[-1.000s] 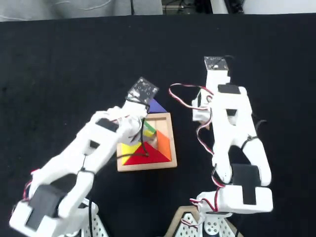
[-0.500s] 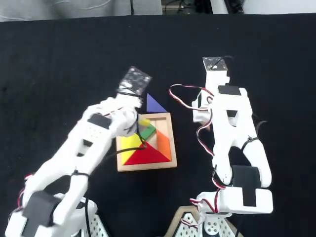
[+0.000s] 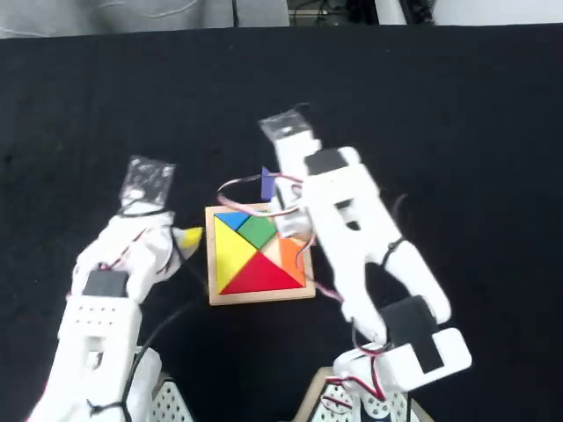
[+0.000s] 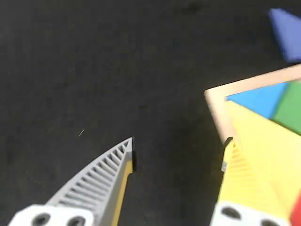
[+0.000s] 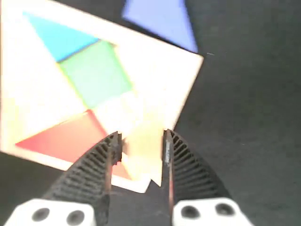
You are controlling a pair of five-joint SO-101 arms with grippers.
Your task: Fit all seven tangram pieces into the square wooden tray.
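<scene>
High view has the left gripper (image 4: pixel 178 150) pulled back off the tray (image 3: pixel 261 300), spread and empty beside its rim, while the right gripper (image 5: pixel 141 141), jaws nearly closed, has swung over it, the purple triangle (image 5: pixel 162 21) lying ahead outside, short edge along the rim, tip pointing away.

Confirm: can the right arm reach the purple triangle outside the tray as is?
Probably yes. The purple triangle lies uncovered on the cloth just past the tray rim, and the right end effector hangs nearly closed over the tray beside it.
</scene>
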